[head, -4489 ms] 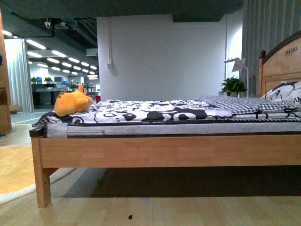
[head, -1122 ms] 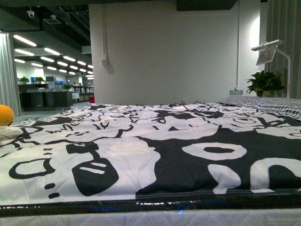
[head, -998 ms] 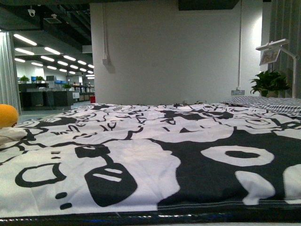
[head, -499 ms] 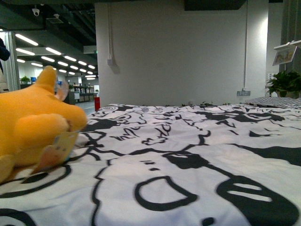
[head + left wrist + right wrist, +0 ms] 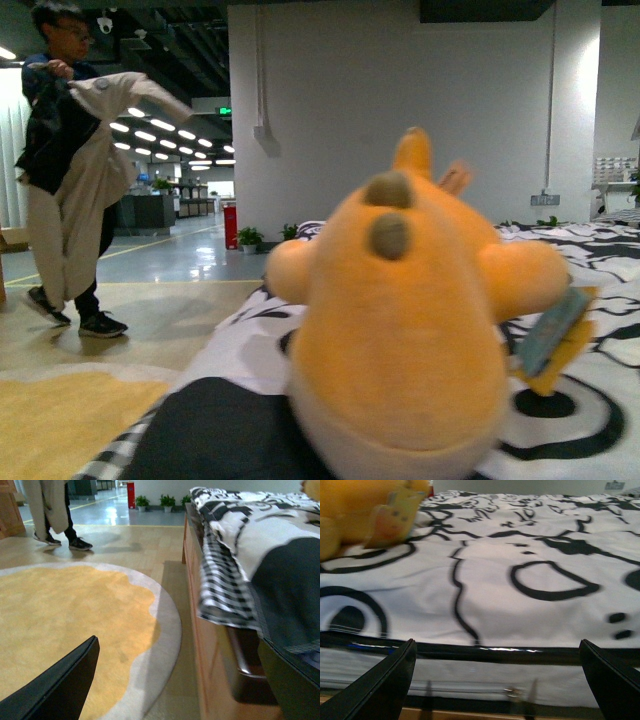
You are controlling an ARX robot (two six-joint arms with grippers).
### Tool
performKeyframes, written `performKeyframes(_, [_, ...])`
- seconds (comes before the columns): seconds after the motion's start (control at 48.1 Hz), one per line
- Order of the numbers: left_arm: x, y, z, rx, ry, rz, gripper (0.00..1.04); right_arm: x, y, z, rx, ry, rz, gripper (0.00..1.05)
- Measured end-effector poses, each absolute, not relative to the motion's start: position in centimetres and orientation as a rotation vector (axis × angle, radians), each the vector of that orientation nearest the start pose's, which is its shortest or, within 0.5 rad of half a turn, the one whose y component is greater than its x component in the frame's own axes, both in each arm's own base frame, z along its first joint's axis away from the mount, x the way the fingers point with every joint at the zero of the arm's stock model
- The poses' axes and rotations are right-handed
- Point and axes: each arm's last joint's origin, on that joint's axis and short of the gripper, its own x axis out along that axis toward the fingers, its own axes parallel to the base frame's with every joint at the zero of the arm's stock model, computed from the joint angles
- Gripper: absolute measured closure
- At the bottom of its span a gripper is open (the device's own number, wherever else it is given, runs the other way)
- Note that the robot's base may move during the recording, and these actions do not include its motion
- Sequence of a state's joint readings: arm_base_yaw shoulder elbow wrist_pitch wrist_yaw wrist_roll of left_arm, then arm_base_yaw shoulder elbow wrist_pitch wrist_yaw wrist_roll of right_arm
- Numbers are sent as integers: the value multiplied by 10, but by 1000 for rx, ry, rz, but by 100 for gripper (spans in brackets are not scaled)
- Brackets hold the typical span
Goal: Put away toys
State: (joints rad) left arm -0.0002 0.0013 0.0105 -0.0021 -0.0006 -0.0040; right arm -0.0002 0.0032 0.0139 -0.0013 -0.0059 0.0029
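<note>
One orange plush toy [image 5: 410,330] lies on the black-and-white bedspread [image 5: 495,580]. The left gripper [image 5: 180,647] and right gripper [image 5: 497,644] both stand spread wide.

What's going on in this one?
The robot holds nothing yet. The orange plush toy rests on the patterned bedspread, right in front of the body camera. Both grippers are open and empty: the left gripper hangs beside the bed over the yellow rug, the right gripper faces the bedspread's edge. A person holding a coat is in the background.
</note>
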Motion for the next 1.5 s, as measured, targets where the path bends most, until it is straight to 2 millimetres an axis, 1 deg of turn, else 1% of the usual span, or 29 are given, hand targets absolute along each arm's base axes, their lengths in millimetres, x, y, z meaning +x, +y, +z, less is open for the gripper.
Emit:
performKeyframes(1.351, [97, 0, 167, -4, -6, 0, 6, 97, 0, 168, 3, -9, 4, 6])
performKeyframes(1.434, [97, 0, 167, -4, -6, -1, 6, 102, -3, 169, 134, 69, 259, 6])
performKeyframes(1.496, [97, 0, 167, -4, -6, 0, 6, 106, -6, 179, 206, 77, 358, 6])
